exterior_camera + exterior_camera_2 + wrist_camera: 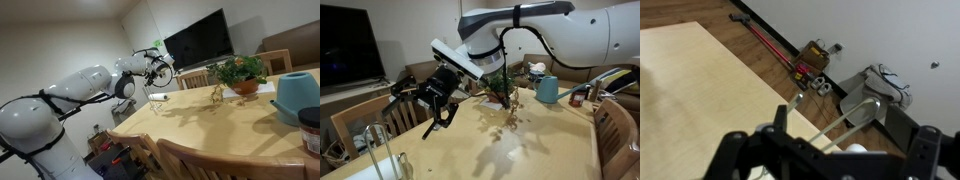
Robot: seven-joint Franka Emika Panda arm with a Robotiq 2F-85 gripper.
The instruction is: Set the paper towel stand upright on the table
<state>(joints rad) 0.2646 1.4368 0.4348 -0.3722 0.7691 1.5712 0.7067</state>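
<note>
Silvery wire in the foreground is the paper towel stand [378, 152], apparently upright on the light wooden table [520, 150] near its edge. The righting looks done, and what remains, I judge, is backing away without clipping it. Just above and beyond hangs the end effector [418, 105], spread wide and holding nothing. In the wrist view thin rods show between its fingers [732, 150], seemingly untouched. Farther off sits a potted plant [240, 70].

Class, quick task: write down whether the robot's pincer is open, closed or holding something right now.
Pincer: open, jaws spread wide, holding nothing.
</note>
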